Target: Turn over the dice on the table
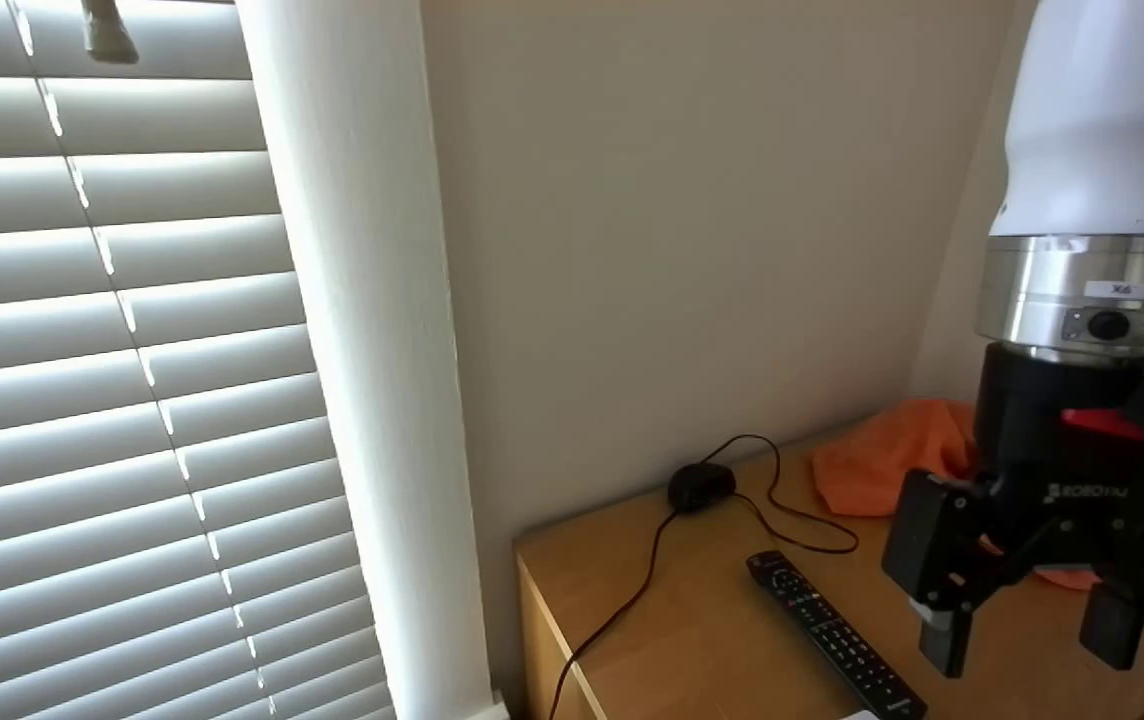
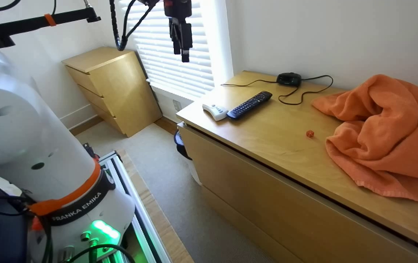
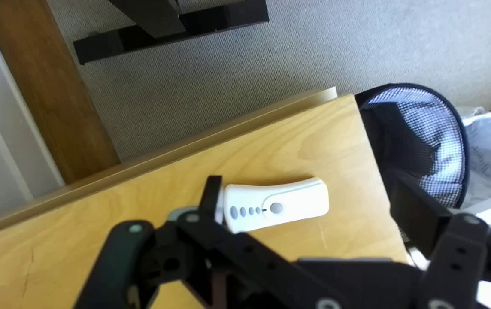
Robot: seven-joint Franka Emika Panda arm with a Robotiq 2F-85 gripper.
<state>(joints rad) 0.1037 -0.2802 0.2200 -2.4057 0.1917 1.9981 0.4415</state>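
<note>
While you're hovering the gripper (image 1: 1027,650), jaws apart, lowering here is risking bumping the white remote (image 3: 288,201), missing the die (image 2: 310,134)

The arm (image 1: 1107,130) points its spread jaws downward.

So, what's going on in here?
A robot arm has its gripper open and empty, raised above the end of the table where the white remote lies. Nothing is being handled. The die sits near the towel, not touching it, well away from the gripper. Whether it's been turned over, I can't tell.
</note>
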